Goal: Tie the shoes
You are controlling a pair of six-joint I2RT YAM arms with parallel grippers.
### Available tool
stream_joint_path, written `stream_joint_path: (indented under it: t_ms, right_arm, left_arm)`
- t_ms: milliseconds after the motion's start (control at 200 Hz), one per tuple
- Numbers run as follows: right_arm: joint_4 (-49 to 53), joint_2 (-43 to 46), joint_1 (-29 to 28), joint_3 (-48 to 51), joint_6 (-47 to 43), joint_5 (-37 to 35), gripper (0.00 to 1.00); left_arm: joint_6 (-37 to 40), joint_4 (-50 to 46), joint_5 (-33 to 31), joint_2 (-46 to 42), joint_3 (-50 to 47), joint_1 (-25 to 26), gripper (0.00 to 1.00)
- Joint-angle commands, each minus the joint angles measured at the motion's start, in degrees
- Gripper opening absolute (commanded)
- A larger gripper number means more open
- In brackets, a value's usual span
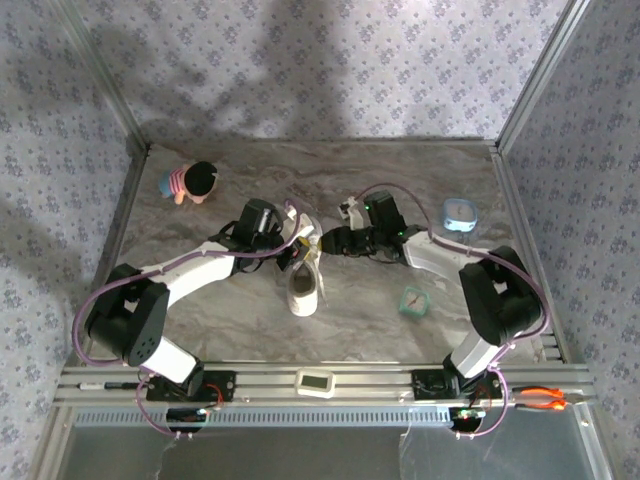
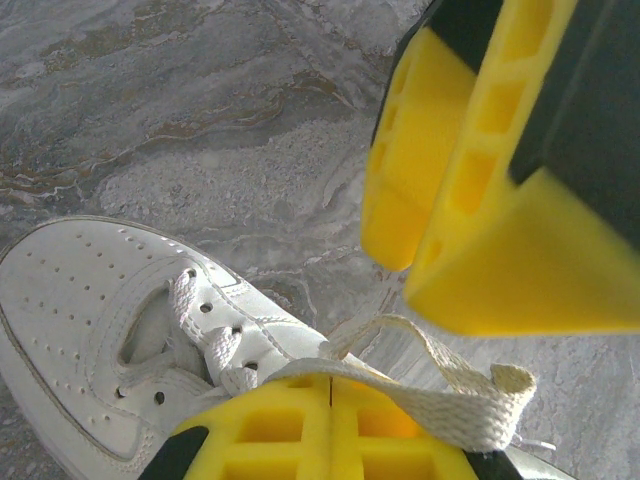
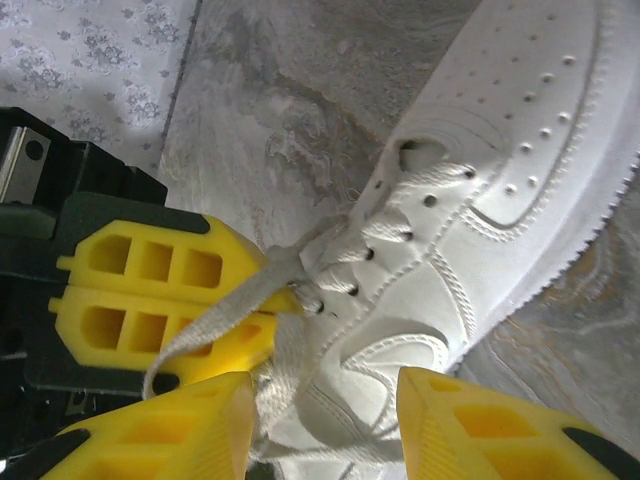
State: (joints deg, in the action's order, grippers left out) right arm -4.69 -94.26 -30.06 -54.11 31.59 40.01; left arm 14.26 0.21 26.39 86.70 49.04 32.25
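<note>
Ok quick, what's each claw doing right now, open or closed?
Left gripper: shut, pinching a white lace of the sneaker.
Right gripper: open, jaws apart over the sneaker's laces.

Soft, even light from above fills the overhead view, leaving the tabletop moderately bright, while broad, blurred shadows darken the back wall at upper centre and the left wall. Both wrist views are brighter and sharp at mid-range. The sneaker nears white-out at the upper right of the right wrist view, without hard glare.
</note>
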Motion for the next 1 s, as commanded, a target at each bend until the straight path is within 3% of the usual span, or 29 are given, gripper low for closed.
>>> stream_joint_path:
  t_ms: [0, 270, 330, 430, 495, 700, 875, 994]
  right_arm:
    - [-1.3, -1.5, -0.6, -2.1, 1.6, 2.0, 0.43]
    - [-1.1, -4.3, -1.7, -3.7, 1.5, 3.7, 0.40]
    - [-1.2, -4.9, -1.8, -3.9, 1.5, 4.1, 0.30]
    - [-0.8, -5.0, -1.9, -4.4, 0.8, 3.7, 0.00]
    - [1.1, -4.8, -1.9, -5.1, -0.7, 2.3, 0.00]
    - [8.0, -4.2, -2.3, -7.8, -6.5, -2.7, 0.00]
    - [13.1, -5.1, -3.7, -10.9, -10.1, -5.3, 0.00]
    - [13.6, -5.1, -4.3, -11.6, -10.6, -7.1, 0.00]
  left_arm:
    - [0.5, -3.1, 1.7, 0.6, 0.1, -0.2, 0.00]
    - [0.8, -3.1, 1.7, 0.5, 0.2, -0.3, 0.00]
    - [0.9, -3.0, 1.9, 0.3, 0.0, -0.3, 0.00]
    - [1.4, -2.8, 2.1, -0.4, -0.2, -0.2, 0.00]
    - [1.6, -2.9, 2.1, -1.5, -0.6, -0.3, 0.00]
    - [3.0, -5.2, 1.2, -9.5, -1.9, -0.4, 0.38]
    - [4.5, -9.9, -0.6, -17.2, -3.3, -1.4, 0.50]
    - [4.6, -9.7, -2.1, -21.7, -7.1, -4.7, 0.52]
